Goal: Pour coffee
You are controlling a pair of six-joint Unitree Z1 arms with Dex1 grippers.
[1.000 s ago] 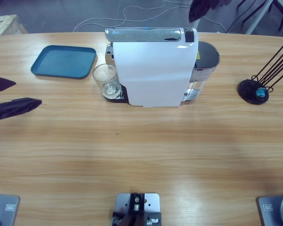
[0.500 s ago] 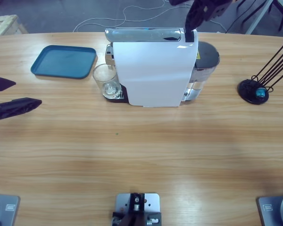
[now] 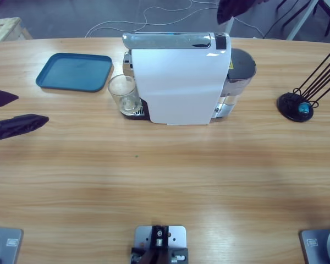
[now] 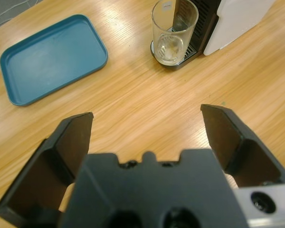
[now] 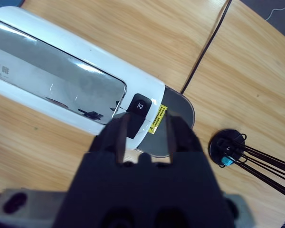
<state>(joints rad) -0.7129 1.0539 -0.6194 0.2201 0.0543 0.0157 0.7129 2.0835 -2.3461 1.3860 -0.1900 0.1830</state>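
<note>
From 0.5 s ago to now my right gripper (image 5: 147, 128) has lifted back off the button (image 5: 139, 106) at the right end of the coffee machine (image 3: 179, 77), so I judge the press done and brewing due. At the bench's left edge my left gripper (image 3: 11, 113) has not moved; its jaws stand wide apart with nothing between them. Toward the back-left of the bench lies the blue tray (image 3: 74, 71). Just right of it the glass (image 4: 173, 31) stands on the machine's drip plate, clear of the white body, and I see no coffee in it yet, only clear glass. The right jaws are nearly closed with a narrow gap and grip nothing, hovering above the button. Near the right edge sits a black capsule stand (image 3: 297, 105). The bench (image 3: 165, 176) is light wood; cables trail on the grey floor (image 3: 71, 19) behind.
</note>
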